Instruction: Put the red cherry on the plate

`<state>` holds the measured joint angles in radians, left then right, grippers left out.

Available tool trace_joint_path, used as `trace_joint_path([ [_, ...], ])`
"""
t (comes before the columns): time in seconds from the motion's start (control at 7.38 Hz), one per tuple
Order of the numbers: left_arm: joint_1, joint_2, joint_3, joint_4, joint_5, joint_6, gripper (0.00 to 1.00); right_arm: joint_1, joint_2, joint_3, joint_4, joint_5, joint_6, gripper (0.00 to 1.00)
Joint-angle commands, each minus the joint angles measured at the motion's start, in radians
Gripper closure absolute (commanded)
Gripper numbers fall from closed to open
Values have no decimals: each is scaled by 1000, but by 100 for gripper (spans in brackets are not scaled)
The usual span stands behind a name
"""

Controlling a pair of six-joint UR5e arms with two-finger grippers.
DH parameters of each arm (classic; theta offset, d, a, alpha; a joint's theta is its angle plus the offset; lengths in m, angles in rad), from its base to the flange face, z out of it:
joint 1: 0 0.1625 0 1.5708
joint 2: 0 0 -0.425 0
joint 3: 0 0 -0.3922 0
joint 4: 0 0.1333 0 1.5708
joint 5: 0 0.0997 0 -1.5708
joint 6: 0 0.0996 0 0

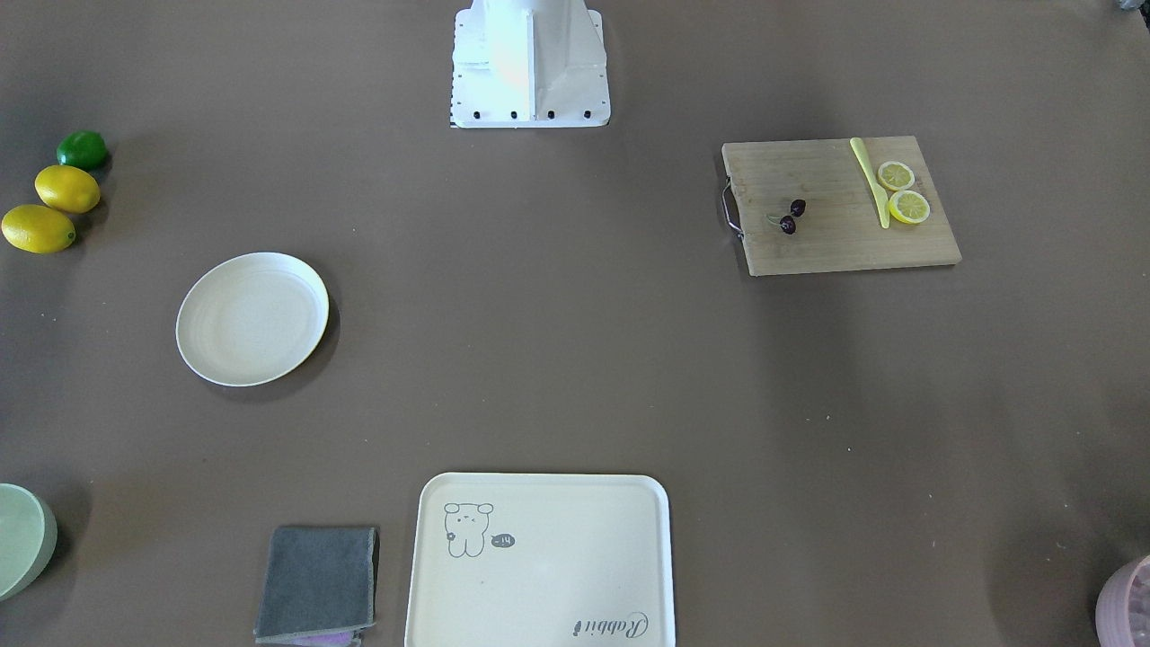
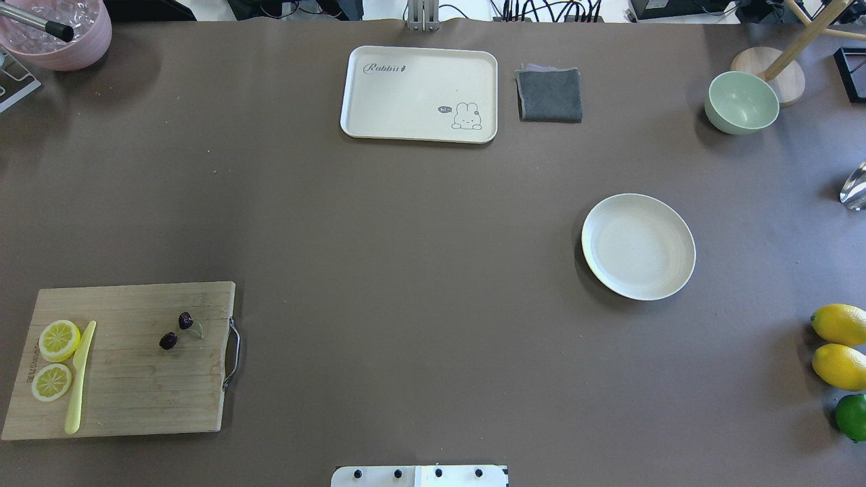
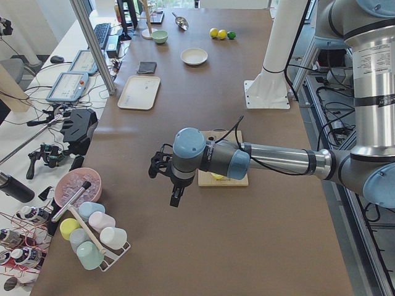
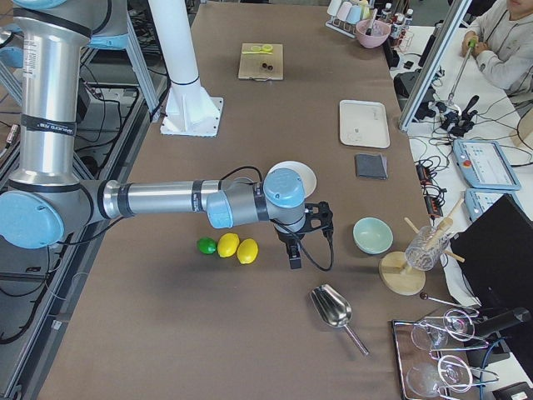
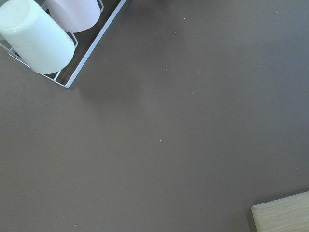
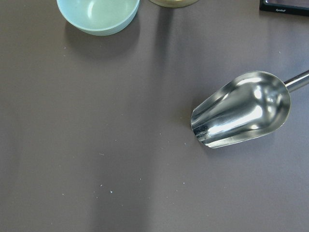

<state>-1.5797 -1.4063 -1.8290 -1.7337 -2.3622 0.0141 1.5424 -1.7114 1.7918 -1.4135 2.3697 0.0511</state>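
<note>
On the wooden board (image 2: 135, 392), at the robot's left end of the table (image 2: 406, 270), lies the cherry (image 2: 176, 331): two dark fruits joined by thin green stems. It is near the board's metal handle and apart from the yellow knife (image 2: 80, 379) and the two lemon slices (image 2: 55, 360). The plate (image 2: 638, 246) sits bare on the robot's right half, well apart from the board. The left gripper (image 3: 175, 198) hangs above the table past the board, near a cup rack (image 5: 43, 38). The right gripper (image 4: 296, 254) hangs over the opposite end beside the lemons (image 4: 237, 247), with a metal scoop (image 6: 241, 108) and a green bowl (image 6: 98, 14) below its camera. Both grippers show only in the side views, so one cannot tell how wide either stands, but both are empty.
</note>
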Motion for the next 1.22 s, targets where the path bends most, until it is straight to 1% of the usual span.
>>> trace_joint_path([
  [0.0, 0, 10, 4, -1, -2, 1, 2, -1, -1, -8, 1, 0, 1, 0],
  [0.27, 4, 10, 4, -4, -12, 1, 2, -1, -8, -6, 1, 0, 1, 0],
  [0.41, 3, 13, 23, -9, -12, 3, 2, -1, -8, -8, 1, 3, 1, 0],
  [1.08, 4, 17, 14, -7, -34, -6, 2, -1, -8, -9, 1, 2, 1, 0],
])
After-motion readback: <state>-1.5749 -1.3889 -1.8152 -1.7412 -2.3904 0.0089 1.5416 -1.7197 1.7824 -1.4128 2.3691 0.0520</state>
